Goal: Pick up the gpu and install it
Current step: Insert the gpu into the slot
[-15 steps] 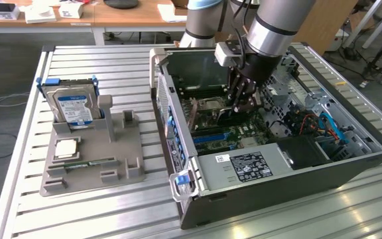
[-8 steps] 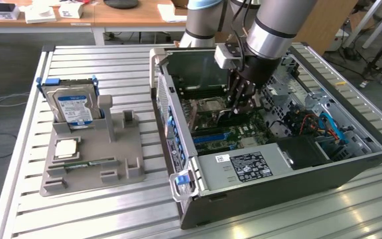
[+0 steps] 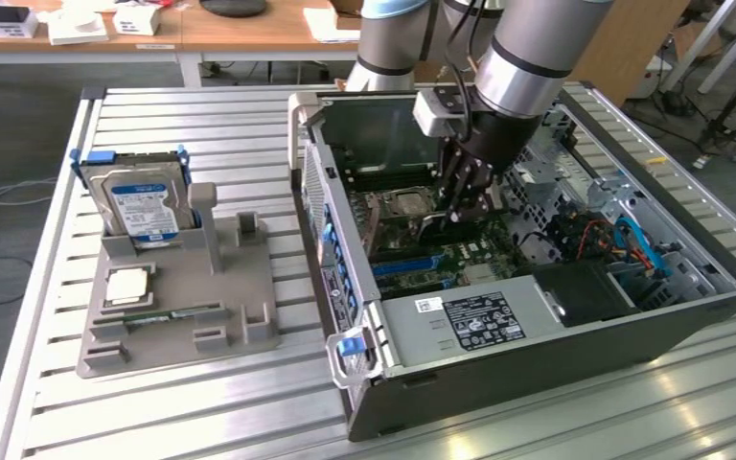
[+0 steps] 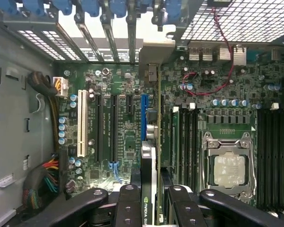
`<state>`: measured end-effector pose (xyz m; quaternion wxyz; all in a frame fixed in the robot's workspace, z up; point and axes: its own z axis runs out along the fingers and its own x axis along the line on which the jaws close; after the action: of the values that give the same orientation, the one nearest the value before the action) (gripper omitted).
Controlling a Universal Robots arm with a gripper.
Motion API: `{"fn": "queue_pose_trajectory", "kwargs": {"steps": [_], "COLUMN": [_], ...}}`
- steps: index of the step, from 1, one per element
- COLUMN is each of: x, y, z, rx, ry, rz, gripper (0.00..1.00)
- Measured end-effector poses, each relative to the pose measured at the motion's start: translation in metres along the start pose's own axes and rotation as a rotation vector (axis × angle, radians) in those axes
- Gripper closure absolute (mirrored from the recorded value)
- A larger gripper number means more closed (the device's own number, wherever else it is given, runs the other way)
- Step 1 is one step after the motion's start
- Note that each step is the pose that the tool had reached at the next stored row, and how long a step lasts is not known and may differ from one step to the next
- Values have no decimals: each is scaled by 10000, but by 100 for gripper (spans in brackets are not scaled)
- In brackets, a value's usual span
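Observation:
The gpu shows edge-on in the wrist view, a thin dark card with a green logo near my fingers and its silver bracket at the case's rear slots. My gripper is opening around it as it stands upright just above the motherboard, beside the blue expansion slot. In the exterior view the gripper reaches down inside the open computer case, with the dark gpu under its fingers over the board.
On the exterior view's left, a grey holder carries a blue-labelled hard drive, a processor and a green RAM stick. Inside the case are the CPU socket, the power supply and cable bundles.

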<state>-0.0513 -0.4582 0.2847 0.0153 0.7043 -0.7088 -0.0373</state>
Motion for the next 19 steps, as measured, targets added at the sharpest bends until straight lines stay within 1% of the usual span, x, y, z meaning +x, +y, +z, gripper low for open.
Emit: {"fn": "queue_pose_trajectory", "kwargs": {"steps": [2, 5, 16, 19], "x": [33, 58, 62, 64], "y": [2, 4, 1, -2], "z": [0, 1, 30, 64], "rx": [4, 5, 4, 5], "ry": [-12, -13, -11, -14], "rz": [-10, -13, -14, -14], "gripper": [73, 73, 73, 73]}}
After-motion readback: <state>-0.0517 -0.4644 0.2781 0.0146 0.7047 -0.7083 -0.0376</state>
